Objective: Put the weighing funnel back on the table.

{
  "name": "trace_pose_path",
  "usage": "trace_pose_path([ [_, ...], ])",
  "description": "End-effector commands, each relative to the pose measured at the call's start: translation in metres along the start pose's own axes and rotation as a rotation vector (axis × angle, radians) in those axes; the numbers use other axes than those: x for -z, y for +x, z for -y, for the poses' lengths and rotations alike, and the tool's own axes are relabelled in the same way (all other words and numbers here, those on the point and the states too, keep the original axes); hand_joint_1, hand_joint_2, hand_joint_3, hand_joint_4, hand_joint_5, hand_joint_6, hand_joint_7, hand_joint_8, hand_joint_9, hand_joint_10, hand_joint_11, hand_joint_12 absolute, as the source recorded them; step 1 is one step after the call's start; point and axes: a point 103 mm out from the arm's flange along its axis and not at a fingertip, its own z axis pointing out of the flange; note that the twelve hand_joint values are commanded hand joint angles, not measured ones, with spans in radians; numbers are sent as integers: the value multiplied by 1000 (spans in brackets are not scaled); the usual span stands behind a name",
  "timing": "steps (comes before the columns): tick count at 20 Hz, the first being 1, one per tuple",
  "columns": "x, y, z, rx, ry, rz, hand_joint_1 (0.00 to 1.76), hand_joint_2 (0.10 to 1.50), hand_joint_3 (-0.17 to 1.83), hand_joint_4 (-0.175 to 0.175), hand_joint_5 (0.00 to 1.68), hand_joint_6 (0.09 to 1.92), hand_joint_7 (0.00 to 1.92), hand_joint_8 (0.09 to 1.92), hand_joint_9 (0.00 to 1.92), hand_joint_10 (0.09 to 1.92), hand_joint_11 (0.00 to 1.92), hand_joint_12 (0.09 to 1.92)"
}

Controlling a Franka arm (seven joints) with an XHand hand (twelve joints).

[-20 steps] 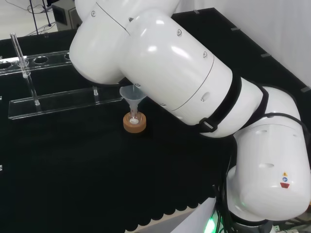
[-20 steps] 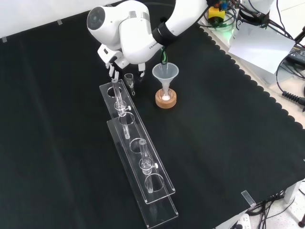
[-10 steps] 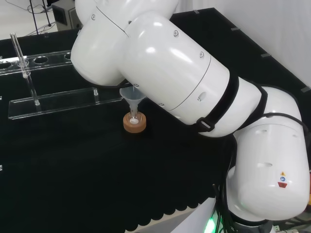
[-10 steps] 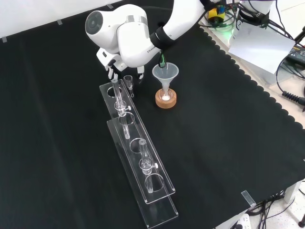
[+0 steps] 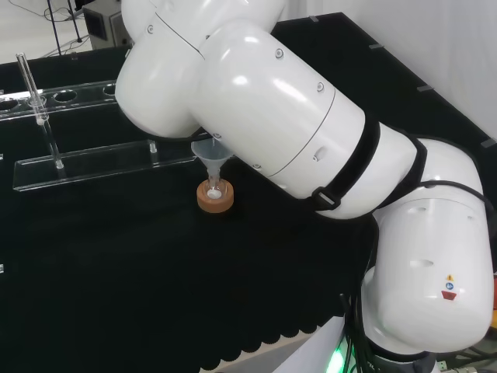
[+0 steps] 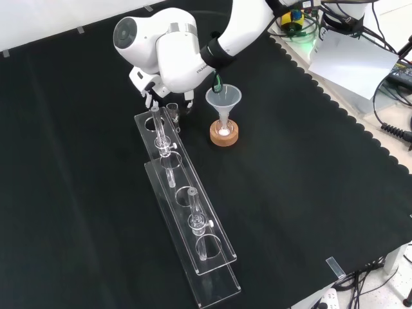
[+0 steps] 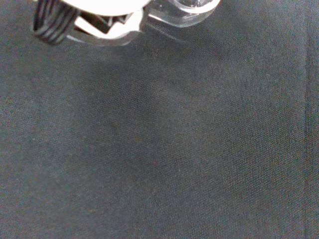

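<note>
In the front view the weighing funnel [image 6: 173, 108] shows at nine o'clock from the big funnel [image 6: 223, 98], right by the hand [image 6: 147, 88]. The hand grips it. Lay it gently on the bare surface [image 6: 302, 167], clear of the tube rack [image 6: 188, 205].

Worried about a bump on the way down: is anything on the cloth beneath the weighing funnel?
Nothing visible: the wrist view shows bare black cloth past the weighing funnel. In the front view, the clear rack stands close beside it.
</note>
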Motion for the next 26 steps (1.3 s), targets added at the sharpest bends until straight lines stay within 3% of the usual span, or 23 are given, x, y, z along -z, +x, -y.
trace_pose_path([
  [1,-8,-6,-10,10,1,-2,1067,675,827,175,1069,1102,695,654,1054,382,800,1102],
  [6,-6,1,-9,7,-1,9,1047,760,687,175,1031,1095,634,674,1010,388,774,1116],
  [9,-7,-2,-7,3,-6,14,1010,927,400,175,961,1101,500,723,893,452,678,1183],
  [11,-7,-7,-3,-2,-20,15,926,868,465,58,814,990,401,736,789,536,604,1222],
  [12,-6,-9,-1,-4,-26,12,900,810,551,17,733,943,354,740,739,571,566,1242],
  [15,-1,-10,4,-14,-21,-2,848,695,693,-41,458,754,226,744,611,642,461,1297],
  [20,2,-15,10,-17,30,-13,740,628,649,-63,229,186,26,713,381,736,248,1378],
  [22,4,-17,14,-20,27,-13,703,618,616,-64,186,92,5,642,333,745,199,1393],
  [26,15,-23,25,-36,-4,-23,656,618,565,-66,153,87,0,574,294,749,153,1407],
])
